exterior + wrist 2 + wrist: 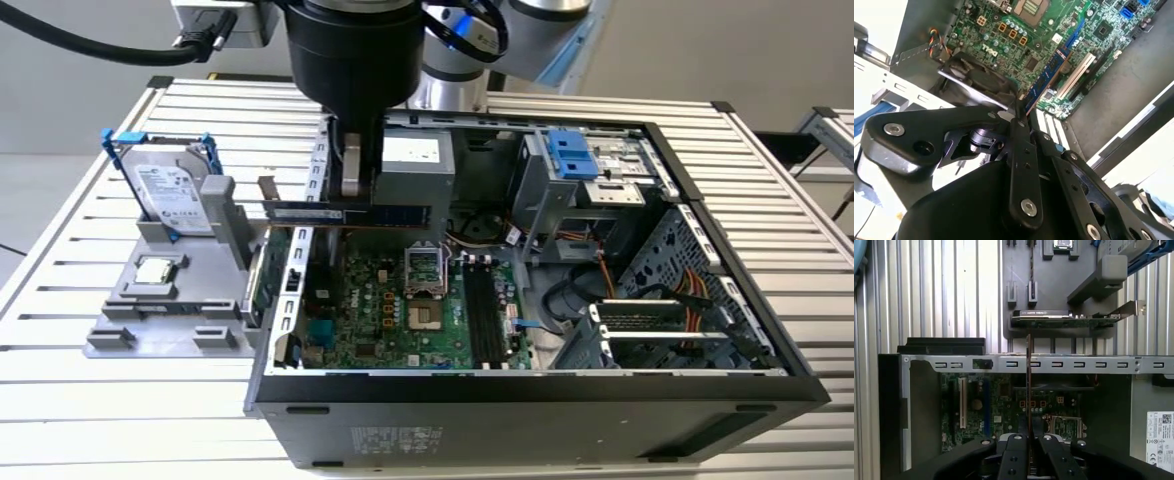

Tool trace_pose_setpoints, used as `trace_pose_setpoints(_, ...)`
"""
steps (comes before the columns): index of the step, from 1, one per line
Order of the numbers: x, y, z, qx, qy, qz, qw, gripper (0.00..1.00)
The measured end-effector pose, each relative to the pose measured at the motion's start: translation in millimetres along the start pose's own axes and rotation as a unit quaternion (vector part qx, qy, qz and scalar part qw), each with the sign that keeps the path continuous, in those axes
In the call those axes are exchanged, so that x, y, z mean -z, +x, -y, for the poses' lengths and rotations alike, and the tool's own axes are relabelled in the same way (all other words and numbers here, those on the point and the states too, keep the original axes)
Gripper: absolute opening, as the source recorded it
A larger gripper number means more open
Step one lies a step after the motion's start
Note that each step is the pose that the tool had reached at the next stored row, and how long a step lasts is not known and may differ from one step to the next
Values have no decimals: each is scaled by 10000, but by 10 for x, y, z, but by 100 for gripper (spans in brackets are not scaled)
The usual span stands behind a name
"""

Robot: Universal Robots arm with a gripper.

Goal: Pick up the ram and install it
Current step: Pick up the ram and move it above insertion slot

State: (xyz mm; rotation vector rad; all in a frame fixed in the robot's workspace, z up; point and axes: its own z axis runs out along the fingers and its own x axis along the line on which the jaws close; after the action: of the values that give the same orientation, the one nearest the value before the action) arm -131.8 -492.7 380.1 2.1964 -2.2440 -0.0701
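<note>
1. Exterior view: the gripper (352, 188) grips the ram (387, 214), a dark strip held level on its edge over the open case (534, 420) and its motherboard (400, 310); a hard drive (174, 195) stands in a grey rack (160, 330) on the worktop (107, 420), at the exterior view's left.
2. Second wrist view: the gripper (1021, 112) is clenched on the ram (1046, 82), with the motherboard (1019, 30) beyond it.
3. First wrist view: the ram (1028, 385) shows edge-on as a thin line; it runs out from the gripper (1029, 437) across the case's slotted rail (1079, 364).
</note>
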Motion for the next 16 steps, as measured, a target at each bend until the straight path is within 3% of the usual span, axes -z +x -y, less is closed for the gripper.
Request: trace_pose_setpoints(16, 5, -4, 170, 0, 0, 1, 10000, 0)
